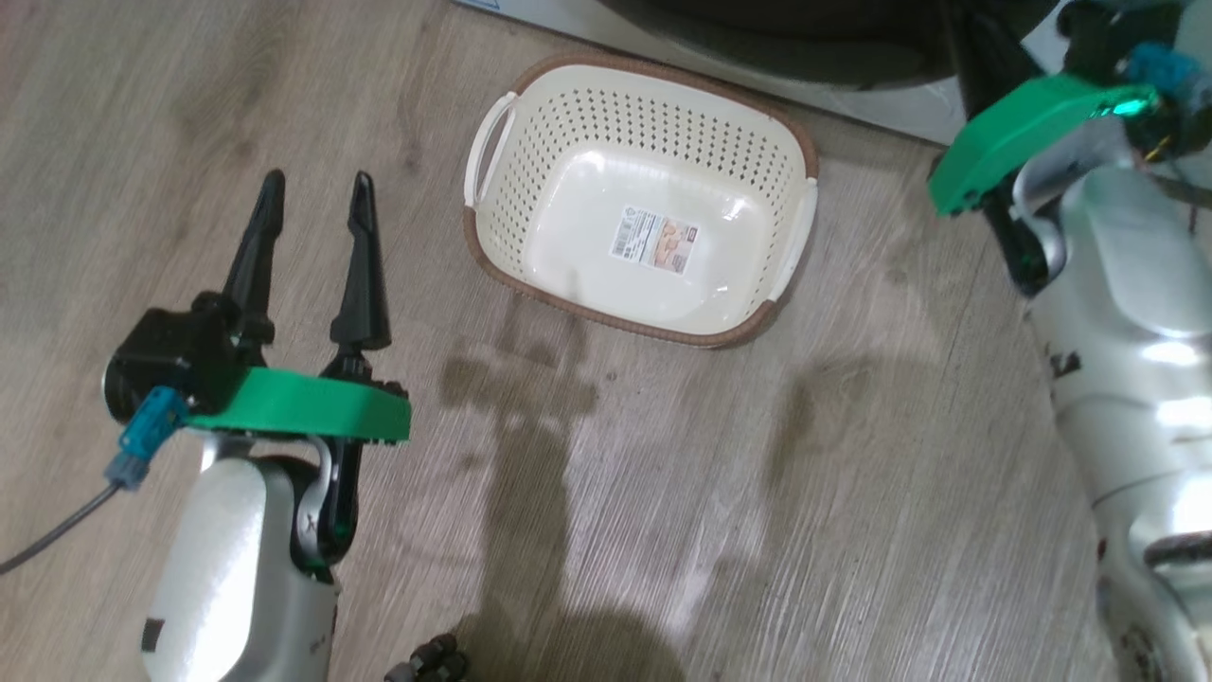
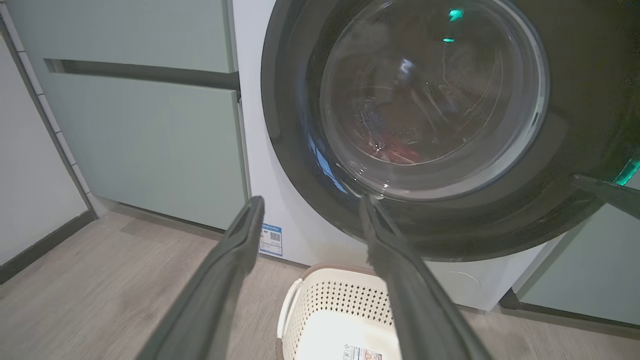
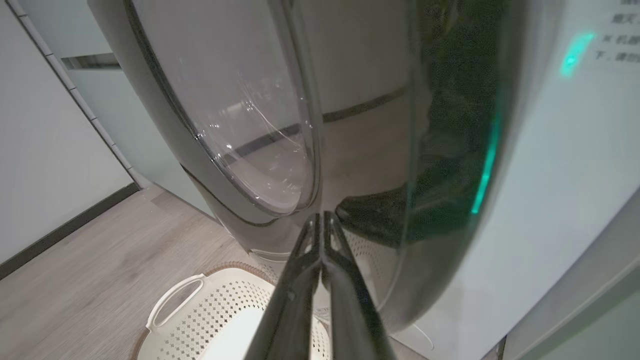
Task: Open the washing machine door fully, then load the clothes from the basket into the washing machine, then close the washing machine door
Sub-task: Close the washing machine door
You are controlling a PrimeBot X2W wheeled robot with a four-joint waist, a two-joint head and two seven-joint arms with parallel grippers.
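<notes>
Just one basket (image 1: 644, 118) (cream); one door (image 2: 292, 130)

Light fr. above is casting soft shadows on floor (image 1: 663, 530); glare is streaking washing machine door (image 2: 430, 100); wrist-cam edges are bowing.

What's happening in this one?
The cream perforated plastic basket sits empty on the floor, and red clothing shows behind the glass of the round glossy black washing machine door. The right end effector, shut, has its tips at that door's rim, seemingly pressing it. The left end effector hangs open, holding nothing.
</notes>
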